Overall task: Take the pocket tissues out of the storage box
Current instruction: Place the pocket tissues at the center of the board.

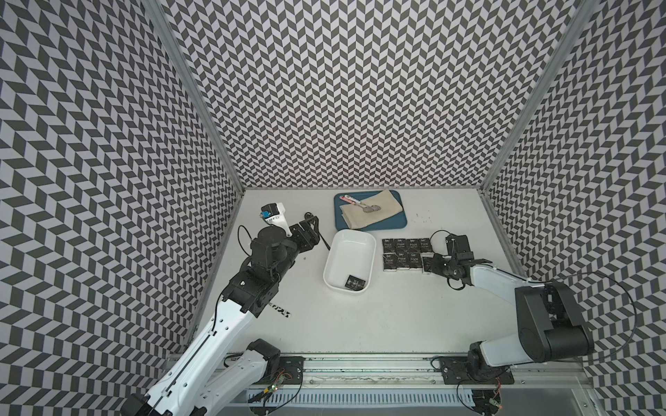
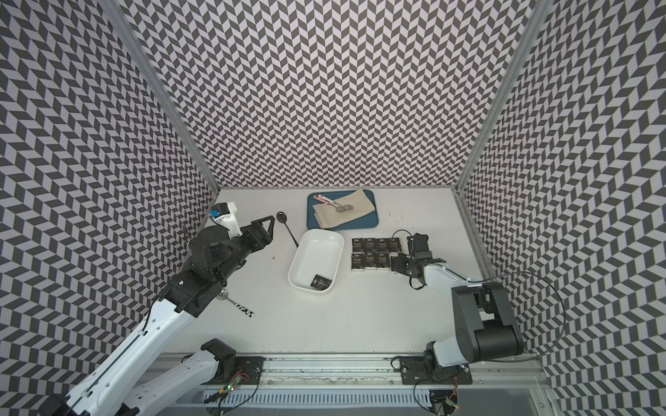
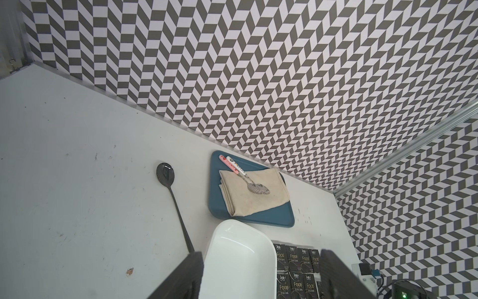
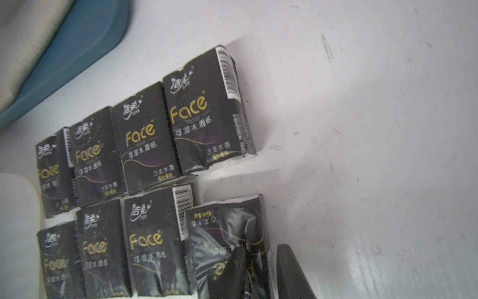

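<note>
The white storage box (image 1: 346, 248) (image 2: 315, 250) sits mid-table, and one black pocket tissue packet (image 1: 355, 282) (image 2: 320, 282) lies in its near corner. To its right, several "Face" packets (image 1: 405, 254) (image 4: 144, 134) lie in two rows on the table. My right gripper (image 1: 430, 264) (image 4: 261, 271) is low at the right end of the near row, jaws slightly apart astride an upside-down packet (image 4: 227, 230) that rests on the table. My left gripper (image 1: 311, 219) (image 3: 261, 277) hovers open and holds nothing, left of the box's far end.
A blue tray (image 1: 396, 225) with a beige cloth (image 1: 374, 212) and two spoons stands behind the box. A black spoon (image 2: 288, 230) (image 3: 176, 202) lies left of the box. A patterned-handle spoon (image 2: 239, 305) lies by the left arm. Patterned walls enclose three sides.
</note>
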